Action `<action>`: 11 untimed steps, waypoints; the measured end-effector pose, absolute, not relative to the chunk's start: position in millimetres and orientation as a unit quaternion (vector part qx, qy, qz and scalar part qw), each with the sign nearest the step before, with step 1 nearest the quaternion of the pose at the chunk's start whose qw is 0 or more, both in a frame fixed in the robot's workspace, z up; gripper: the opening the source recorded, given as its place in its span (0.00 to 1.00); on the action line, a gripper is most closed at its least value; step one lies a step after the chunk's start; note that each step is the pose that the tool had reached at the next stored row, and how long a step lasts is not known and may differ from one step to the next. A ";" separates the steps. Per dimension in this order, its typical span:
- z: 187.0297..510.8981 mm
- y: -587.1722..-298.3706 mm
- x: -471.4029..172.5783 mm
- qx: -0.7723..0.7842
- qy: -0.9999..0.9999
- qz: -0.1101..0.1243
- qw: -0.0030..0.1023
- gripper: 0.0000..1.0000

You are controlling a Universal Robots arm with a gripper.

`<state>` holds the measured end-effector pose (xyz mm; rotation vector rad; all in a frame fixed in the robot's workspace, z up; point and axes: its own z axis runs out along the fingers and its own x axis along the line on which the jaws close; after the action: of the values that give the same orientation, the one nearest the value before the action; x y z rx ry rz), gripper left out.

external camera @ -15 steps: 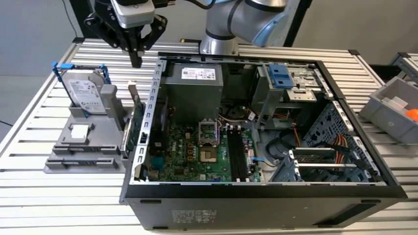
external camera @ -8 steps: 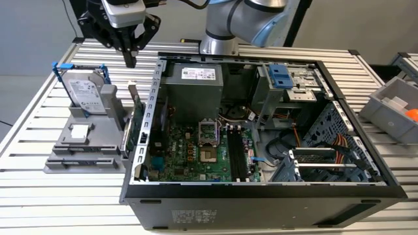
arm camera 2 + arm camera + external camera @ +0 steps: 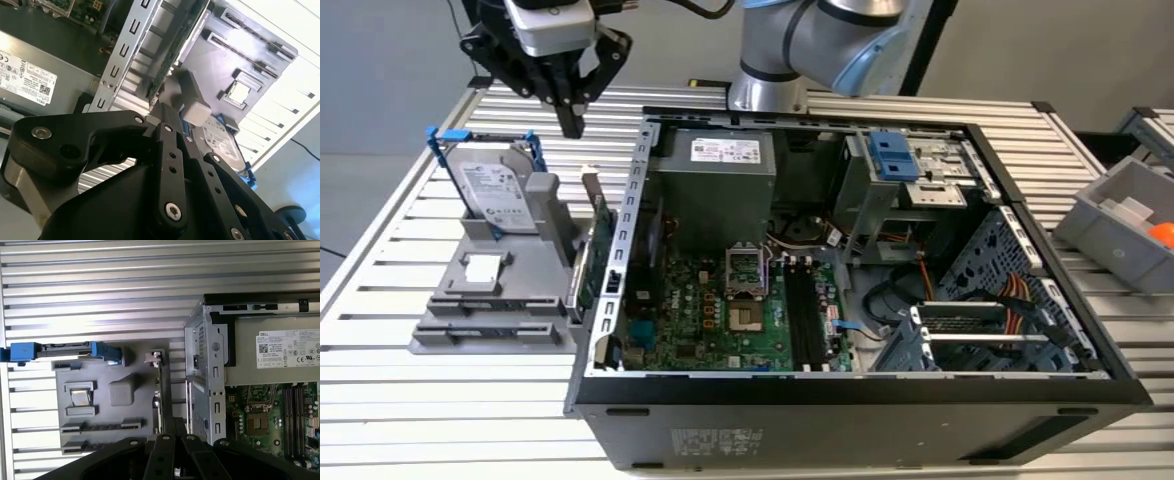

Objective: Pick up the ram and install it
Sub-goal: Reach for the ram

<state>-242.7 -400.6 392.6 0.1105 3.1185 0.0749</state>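
One pincer (image 3: 571, 126) hangs over the far left corner of the slatted surface (image 3: 454, 400), its fingers drawn together at the tips with nothing between them. It is above the far end of a grey holder (image 3: 487, 340), which sits on the exterior view's left, just beside the open computer case (image 3: 854, 425).

A hard drive (image 3: 494, 185) with blue clips stands upright at the holder's far end. A long green card (image 3: 596, 255) stands on edge along the holder's right side, next to the case wall. In the first wrist view the pincer's fingers (image 3: 161, 445) line up with this card (image 3: 159, 400).

Two narrow slots at the holder's near end carry dark strips. These appear to be the ram (image 3: 494, 306), though I cannot tell for sure. They are well apart from the pincer.

Inside the case the motherboard (image 3: 707, 310) lies flat. Its long black memory slots (image 3: 801, 320) run near to far, right of the processor socket. A grey bin (image 3: 1121, 210) sits at the far right.
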 end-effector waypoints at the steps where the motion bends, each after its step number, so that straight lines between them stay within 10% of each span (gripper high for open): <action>1: 392.6 -400.6 -244.3 0.035 0.999 0.024 0.010 0.00; 11: 392.6 -401.0 -260.7 0.035 0.999 0.024 0.010 0.00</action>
<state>-260.7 -401.0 392.6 0.1104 3.1185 0.0750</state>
